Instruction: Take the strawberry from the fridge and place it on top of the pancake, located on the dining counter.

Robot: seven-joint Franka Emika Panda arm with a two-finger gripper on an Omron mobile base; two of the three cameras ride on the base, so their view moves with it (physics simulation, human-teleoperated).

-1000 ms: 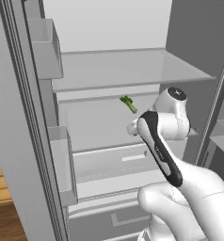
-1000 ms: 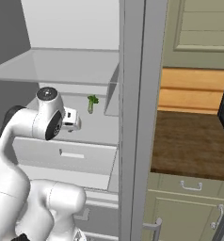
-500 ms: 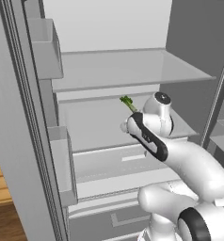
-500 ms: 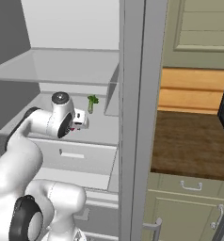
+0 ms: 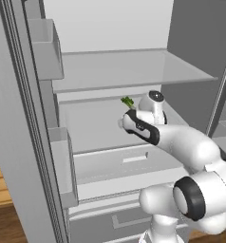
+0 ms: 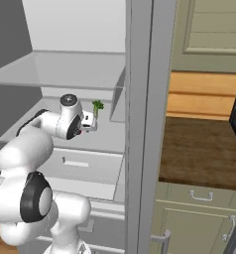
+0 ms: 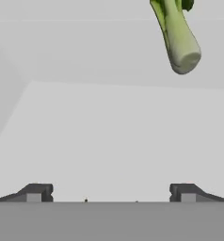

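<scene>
Inside the tall light-grey fridge [image 5: 110,71], whose door stands open, the white arm reaches over the pale grey drawer front [image 5: 129,163] to the lower shelf [image 7: 123,136]. Its two-finger gripper [image 7: 110,192] is spread wide with the strawberry between the dark fingertips [image 7: 36,192], which rise apart at the bottom of the hand view over bare grey shelf floor. Beyond the tips, toward the fridge's back wall, lies a thin green stalk-like vegetable [image 7: 177,35], its pale cut end pointing toward the hand and its leafy end away; both base views show it just past the wrist [image 5: 127,101] [image 6: 97,105]. I can make out only the tips of the red strawberry over the hand's edge. Right of the fridge, past its frame, a dark brown worktop [image 6: 199,154] sits on green cabinets [image 6: 199,218].
</scene>
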